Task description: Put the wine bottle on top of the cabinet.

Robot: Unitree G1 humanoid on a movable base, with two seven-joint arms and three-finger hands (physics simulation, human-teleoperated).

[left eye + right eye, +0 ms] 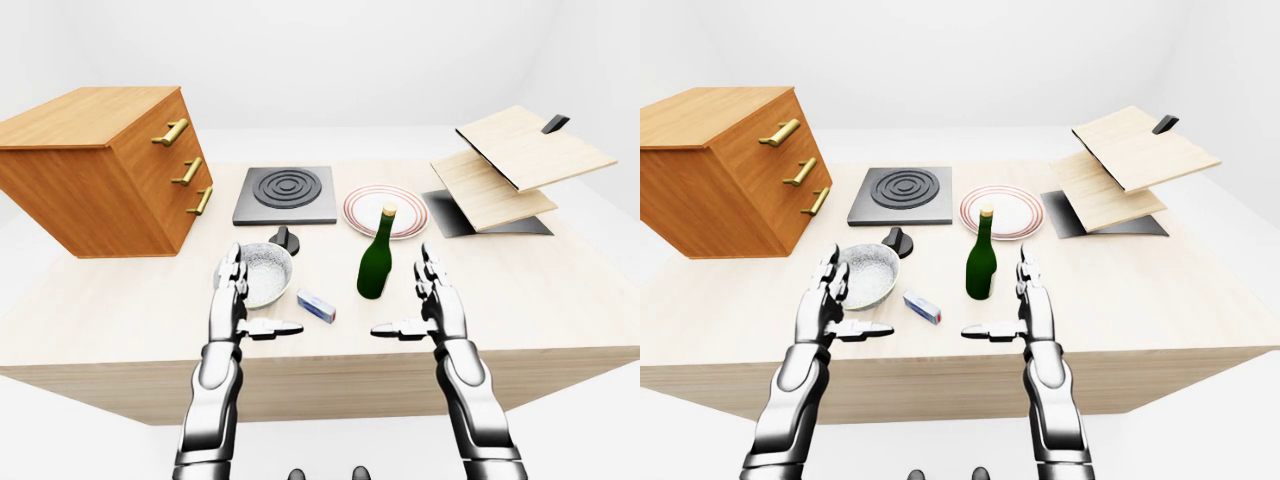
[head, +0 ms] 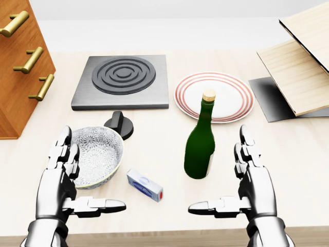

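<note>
Wine bottle (image 2: 200, 149) is standing upright on the table (image 2: 288, 154), just near of the striped plate (image 2: 229, 98). Right hand (image 2: 245, 188) sits close on its right, fingers spread, not touching. Left hand (image 2: 67, 182) is open too, by the patterned bowl (image 2: 97, 154). Cabinet (image 1: 100, 165) is far left.
</note>
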